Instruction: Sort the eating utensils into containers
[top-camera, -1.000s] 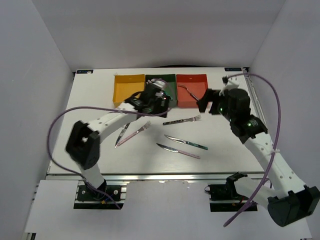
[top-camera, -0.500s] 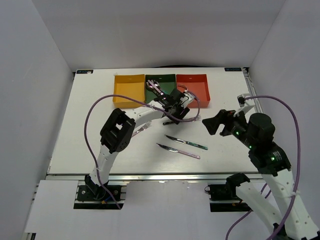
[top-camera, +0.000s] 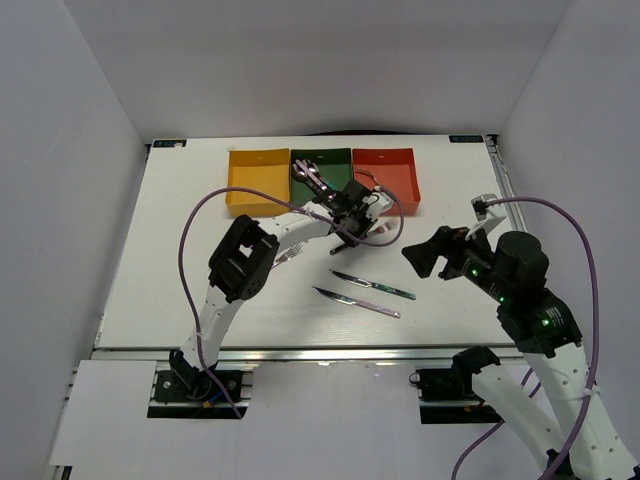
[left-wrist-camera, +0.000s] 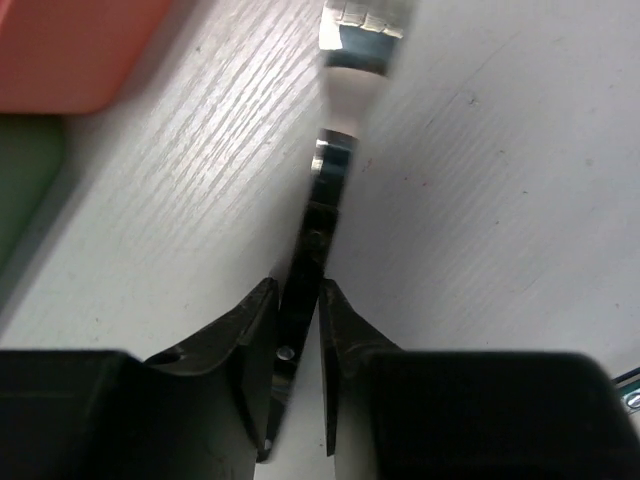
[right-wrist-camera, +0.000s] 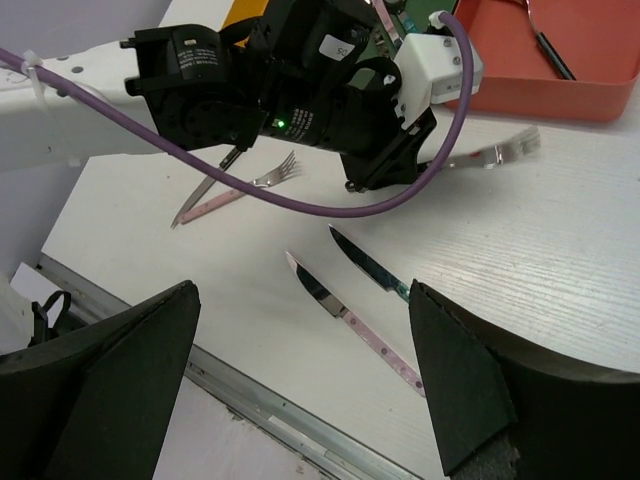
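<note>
One fork (right-wrist-camera: 490, 155) pinched by left gripper (left-wrist-camera: 297, 300), right gripper (top-camera: 425, 250) aloft, agape

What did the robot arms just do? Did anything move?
The left gripper swung from the green bin over to the dark-handled fork and closed on its handle. The right gripper, open, pulled back from the red bin toward the near right. The two knives stayed put.
</note>
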